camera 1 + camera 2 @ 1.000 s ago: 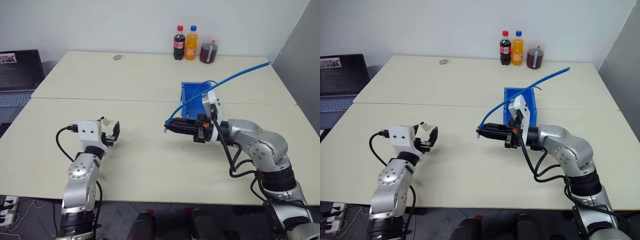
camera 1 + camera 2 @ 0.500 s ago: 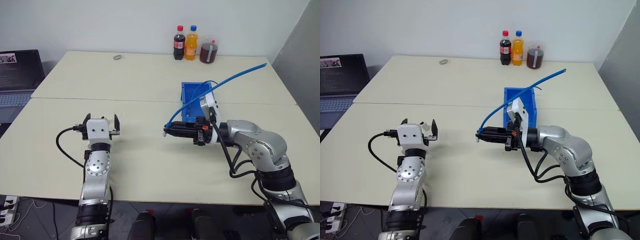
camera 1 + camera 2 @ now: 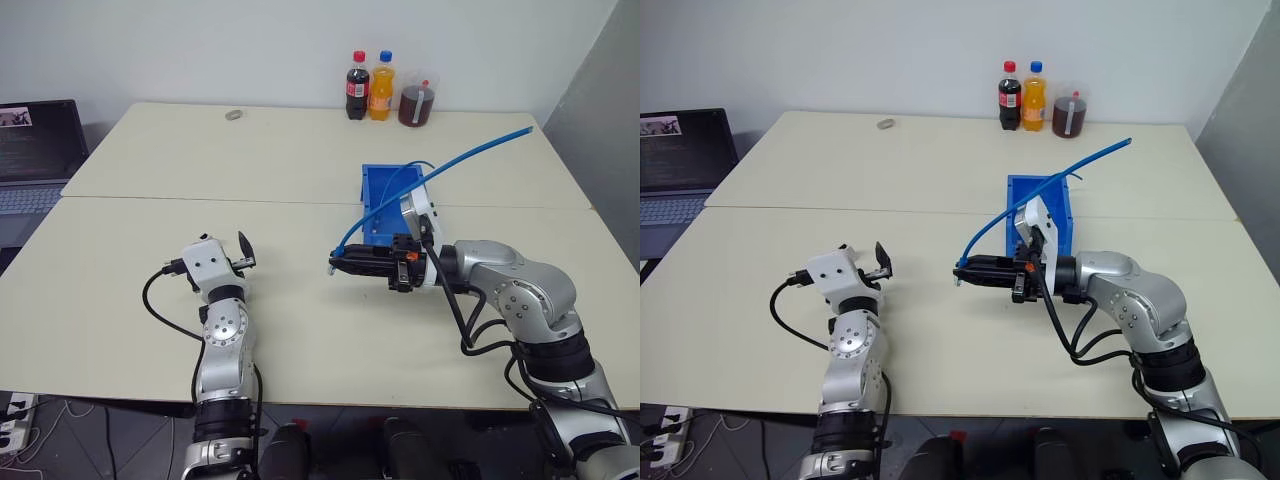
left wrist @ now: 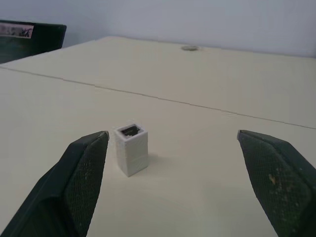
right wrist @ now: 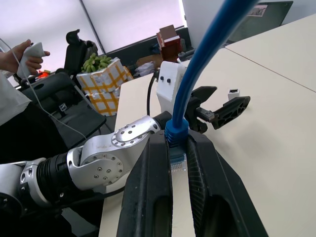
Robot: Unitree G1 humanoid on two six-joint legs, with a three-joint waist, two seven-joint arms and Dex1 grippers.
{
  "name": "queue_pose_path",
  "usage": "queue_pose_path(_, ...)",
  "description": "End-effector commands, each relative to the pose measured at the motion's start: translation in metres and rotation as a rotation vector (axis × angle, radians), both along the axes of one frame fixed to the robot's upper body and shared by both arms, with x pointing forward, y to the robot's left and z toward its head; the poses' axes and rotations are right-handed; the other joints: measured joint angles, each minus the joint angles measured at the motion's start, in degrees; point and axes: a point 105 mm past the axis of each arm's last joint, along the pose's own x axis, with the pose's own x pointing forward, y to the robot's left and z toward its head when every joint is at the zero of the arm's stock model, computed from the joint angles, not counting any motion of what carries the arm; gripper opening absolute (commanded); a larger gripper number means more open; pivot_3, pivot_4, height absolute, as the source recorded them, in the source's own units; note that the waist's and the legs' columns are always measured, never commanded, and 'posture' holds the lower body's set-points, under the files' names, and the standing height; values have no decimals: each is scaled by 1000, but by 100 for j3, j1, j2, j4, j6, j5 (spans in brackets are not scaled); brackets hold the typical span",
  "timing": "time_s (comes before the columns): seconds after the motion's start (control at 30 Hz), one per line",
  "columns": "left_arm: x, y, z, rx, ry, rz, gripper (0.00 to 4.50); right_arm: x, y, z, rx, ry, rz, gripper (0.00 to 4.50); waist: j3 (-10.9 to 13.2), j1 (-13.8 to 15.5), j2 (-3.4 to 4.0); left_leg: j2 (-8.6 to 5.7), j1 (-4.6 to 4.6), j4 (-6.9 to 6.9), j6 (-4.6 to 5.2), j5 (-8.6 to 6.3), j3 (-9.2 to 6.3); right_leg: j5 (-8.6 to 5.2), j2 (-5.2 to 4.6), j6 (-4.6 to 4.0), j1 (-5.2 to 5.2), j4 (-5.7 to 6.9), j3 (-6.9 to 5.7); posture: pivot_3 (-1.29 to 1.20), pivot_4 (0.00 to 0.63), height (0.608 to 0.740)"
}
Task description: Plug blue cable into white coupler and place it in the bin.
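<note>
Gaping wide, the left pincer [image 4: 173,163] sits low over the counter [image 3: 300,150] with the white coupler [image 4: 131,149] standing upright between its fingers [image 4: 84,168], nearer one finger than the other and touching neither. The coupler's dark socket faces up.

Out toward the middle of the counter, the right pincer [image 3: 340,263] points across at the left arm, its fingers [image 5: 148,187] pressed together on the plug end of the blue cable [image 3: 470,152]. From that grip the cable rises in a long arc over the bin [image 3: 382,205] and runs off toward the counter's far right corner. The bin sits on the counter just behind the right wrist.

Farther back, along the wall, stand two drink bottles [image 3: 369,86] and a cup [image 3: 415,104] of dark liquid, with a small roll of tape [image 3: 234,114] well to their left. A laptop [image 3: 38,150] rests off the counter's left side. In the right wrist view, a person's hand [image 5: 24,57] holds a controller in the background.
</note>
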Motion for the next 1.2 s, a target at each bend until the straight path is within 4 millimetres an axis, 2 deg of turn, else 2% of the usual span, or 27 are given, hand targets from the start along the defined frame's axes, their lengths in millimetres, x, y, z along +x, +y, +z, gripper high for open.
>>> queue_pose_path(0.03, 1, 7, 1, -26, -6, 101, 4361, -4, 0, 10, 7, -45, 23, 143, 0, 0, 0, 0, 0, 1, 0, 0, -1, 0, 0, 0, 0, 1, -1, 0, 150, 740)
queue_pose_path(0.2, 5, 8, -7, -46, 17, 170, 4361, -4, 1, 10, 2, -47, 29, 143, -1, 9, -2, -3, 0, 4, 0, 0, -1, 0, -1, 1, 2, 2, 0, 0, 150, 740)
queue_pose_path(0.9, 39, 6, -26, -172, 71, 221, 4361, -8, 0, 11, -12, -56, 34, 141, -1, 21, -2, -8, 10, 9, -1, 1, -8, 1, -1, 3, 10, 13, -7, 0, 150, 740)
queue_pose_path(1.2, 43, 9, -36, -204, 115, 287, 4361, -8, 1, 10, -12, -56, 38, 140, -4, 29, 1, -11, 15, 10, -2, 1, -7, 1, -4, 5, 13, 16, -6, 0, 150, 740)
